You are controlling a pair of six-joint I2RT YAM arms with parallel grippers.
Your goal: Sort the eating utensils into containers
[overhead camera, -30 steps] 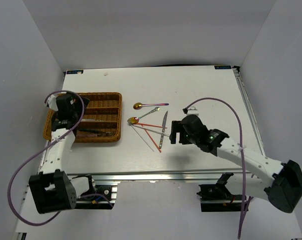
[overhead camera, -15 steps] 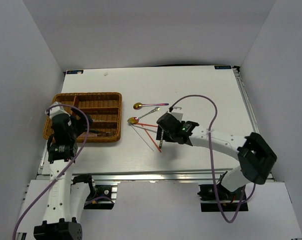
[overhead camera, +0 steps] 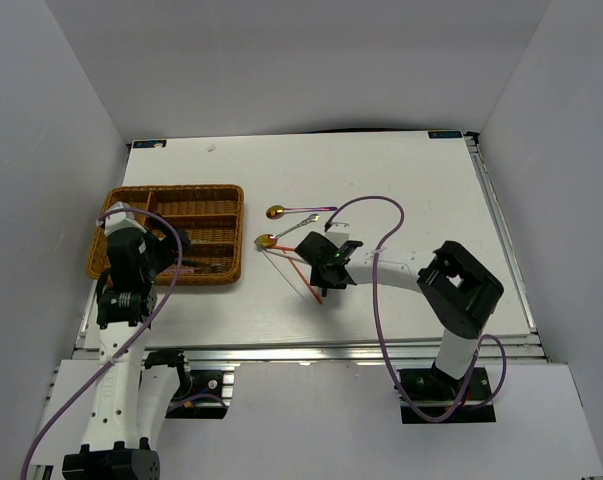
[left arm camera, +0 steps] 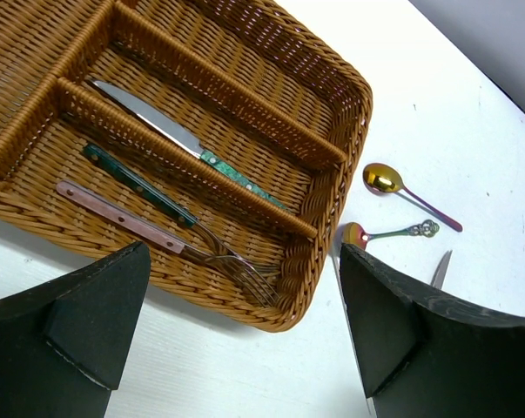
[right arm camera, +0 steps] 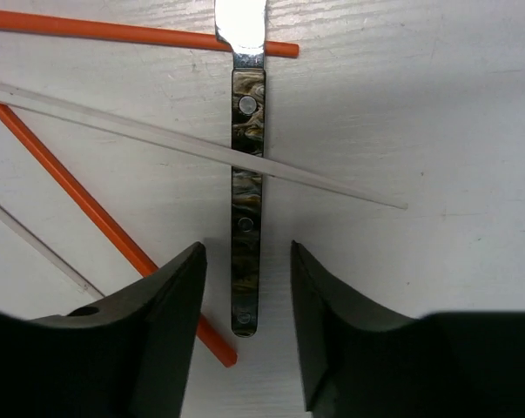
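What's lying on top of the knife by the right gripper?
A pale chopstick crosses over the knife handle. An orange chopstick passes under the blade, hidden where they cross.

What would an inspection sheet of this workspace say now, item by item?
Surface: white table, flat.
Job's things: wicker tray holds a green-handled knife in one slot, a fork and a dark-handled piece in the next; loose on the table: two spoons, marbled-handled knife, orange chopsticks, silver chopsticks.
Clutter: nothing seen.
Grippers: left gripper open, by the tray; right gripper closing, jaws astride that knife's handle.
Cables: a purple cable loops off each arm.
Surroundings: white walls on three sides.
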